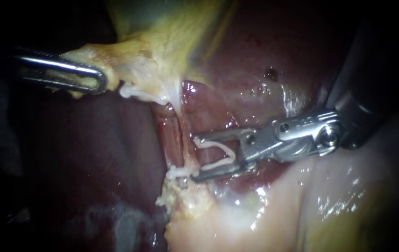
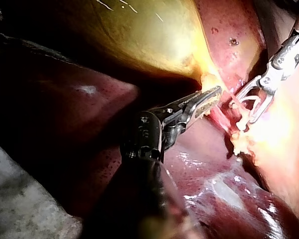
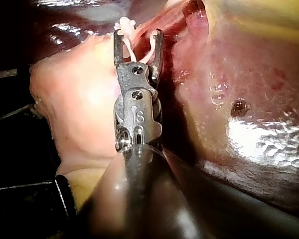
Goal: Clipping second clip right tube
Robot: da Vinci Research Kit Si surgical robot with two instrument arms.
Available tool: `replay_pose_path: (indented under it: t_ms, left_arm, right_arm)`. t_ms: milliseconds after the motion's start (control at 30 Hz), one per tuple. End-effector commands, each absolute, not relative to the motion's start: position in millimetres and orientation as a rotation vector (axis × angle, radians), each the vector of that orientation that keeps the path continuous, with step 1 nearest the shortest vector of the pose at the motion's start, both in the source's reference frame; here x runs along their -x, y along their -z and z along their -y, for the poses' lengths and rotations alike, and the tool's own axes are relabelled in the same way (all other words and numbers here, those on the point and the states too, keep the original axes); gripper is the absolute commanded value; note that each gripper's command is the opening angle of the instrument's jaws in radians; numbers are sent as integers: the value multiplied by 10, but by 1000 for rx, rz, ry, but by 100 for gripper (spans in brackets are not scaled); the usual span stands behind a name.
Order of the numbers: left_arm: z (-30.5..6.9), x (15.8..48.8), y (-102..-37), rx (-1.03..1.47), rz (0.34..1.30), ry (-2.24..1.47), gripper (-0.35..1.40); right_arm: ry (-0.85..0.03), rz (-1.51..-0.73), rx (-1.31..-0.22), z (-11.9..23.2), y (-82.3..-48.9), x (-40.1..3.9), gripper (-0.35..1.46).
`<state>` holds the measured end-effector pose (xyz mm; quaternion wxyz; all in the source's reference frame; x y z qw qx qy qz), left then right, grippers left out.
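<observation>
Spread wide, the right instrument's end effector (image 1: pixel 195 157) carries the white clip (image 1: pixel 218 156), one leg in each jaw, tips beside the tube (image 1: pixel 175 135) — only the left wrist view shows the left instrument (image 2: pixel 214 97) toothed, clenching the gallbladder (image 2: pixel 139 35).

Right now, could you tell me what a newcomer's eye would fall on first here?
The right instrument's silver metal tool, at the endoscope view's centre, holds a white V-shaped plastic clip beside the reddish tube. Upper left, the left instrument's tool grips pale yellow gallbladder tissue.
</observation>
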<state>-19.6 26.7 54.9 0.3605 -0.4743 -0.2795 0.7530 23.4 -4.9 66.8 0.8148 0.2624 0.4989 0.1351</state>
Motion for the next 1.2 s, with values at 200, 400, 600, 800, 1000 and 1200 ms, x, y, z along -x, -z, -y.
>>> replay_pose_path:
  t_ms: [200, 400, 600, 800, 1000, 1200]
  left_arm:
    - [-267, 196, -549, 1222, 720, -1941, -35]
    - [-267, 197, -548, 1222, 720, -1941, -35]
    - [-267, 197, -548, 1222, 720, -1941, -35]
    - [-266, 197, -548, 1222, 719, -1941, -35]
    - [-266, 197, -549, 1222, 719, -1941, -35]
    - [-267, 197, -549, 1222, 719, -1941, -35]
  right_arm:
    - [-310, -1081, -574, 53, -679, -246, 47]
    - [-343, -1113, -596, 54, -685, -262, 47]
    - [-359, -1140, -612, 57, -692, -275, 48]
    - [-365, -1147, -622, 60, -700, -284, 48]
    - [-373, -1169, -639, 61, -701, -288, 48]
    - [-371, -1207, -684, 66, -694, -288, 48]
